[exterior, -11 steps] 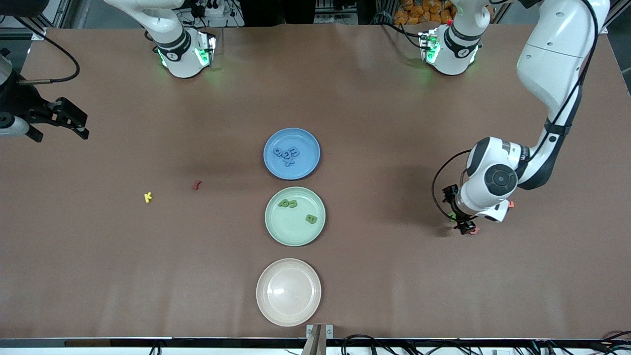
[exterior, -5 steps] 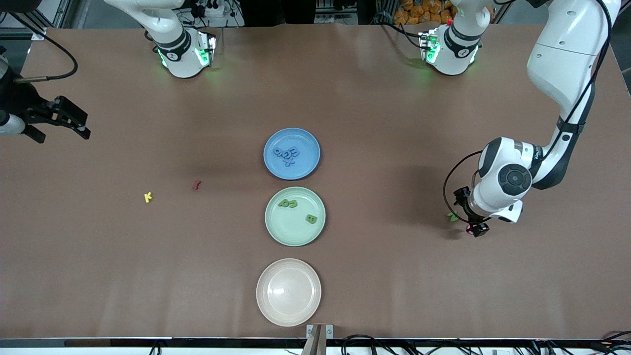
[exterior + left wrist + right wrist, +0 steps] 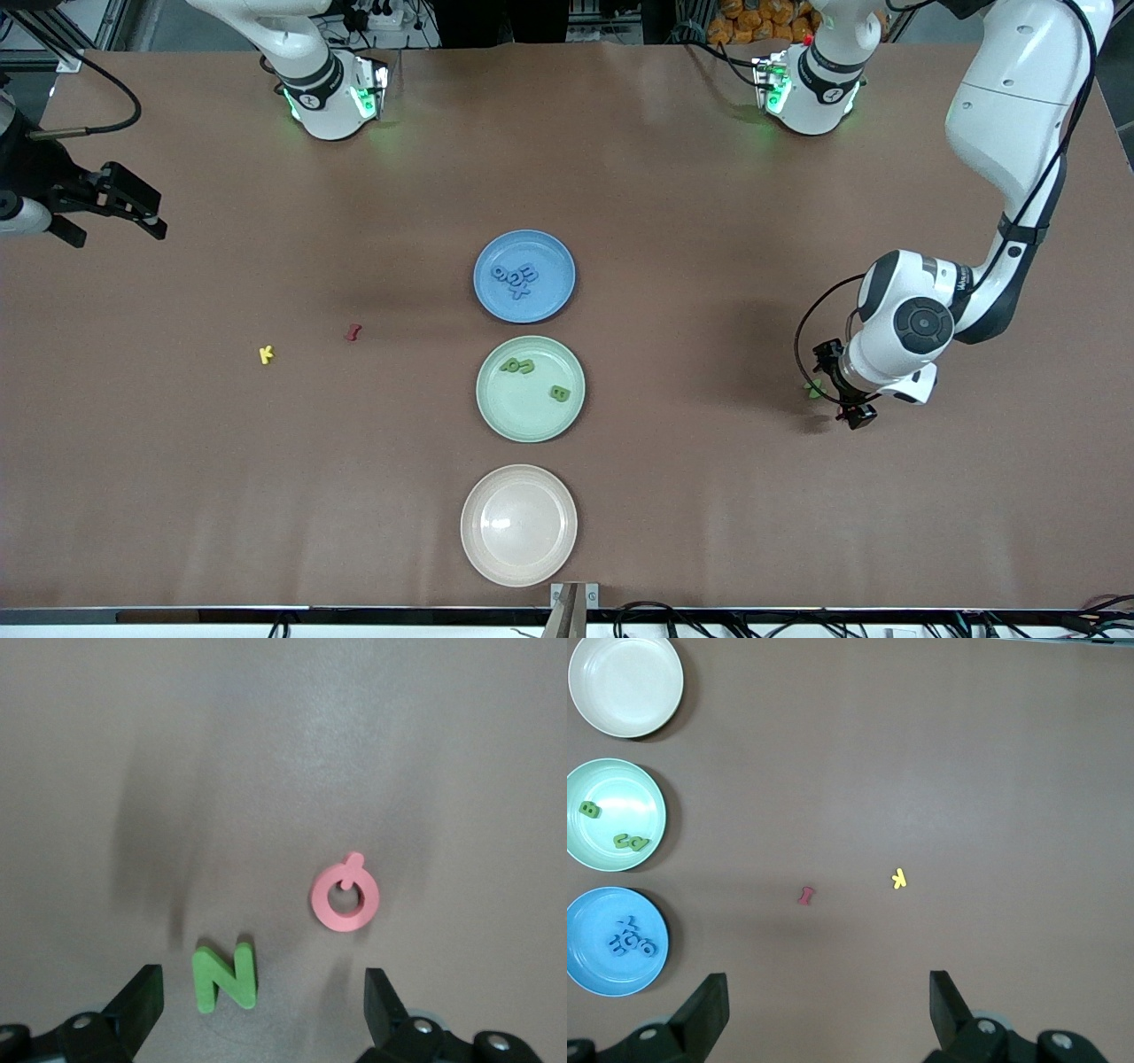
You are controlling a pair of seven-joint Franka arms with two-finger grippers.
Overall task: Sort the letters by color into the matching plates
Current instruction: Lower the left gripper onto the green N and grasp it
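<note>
Down the middle of the table [image 3: 673,177], three plates in a row. Farthest from the front camera, the blue plate [image 3: 554,301], with a cluster of blue letters [image 3: 516,278] touching or overlapping one another. Next, the green plate [image 3: 532,421], with a green B [image 3: 559,393] toward its rim on the left arm's side and two more green letters [image 3: 517,364] touching each other toward its farther rim. Nearest the camera, the cream plate [image 3: 518,525], bare.

Toward the right arm's end of the table, loose on the surface, a dark red letter [image 3: 353,332] and a yellow K [image 3: 266,354], well apart from the plates and from each other, the K slightly nearer the camera.

Toward the left arm's end, low over the table, the left gripper [image 3: 840,390], jaws spread wide, holding nothing. In its wrist view, a green N [image 3: 225,976] lying flat between the two fingers [image 3: 142,1001], closer to one of them and touching neither; just beside it, a pink ringed letter [image 3: 345,896], flat, apart from the N.

At the table's edge at the right arm's end, the right gripper [image 3: 133,204], up in the air, jaws wide and holding nothing, waiting.
</note>
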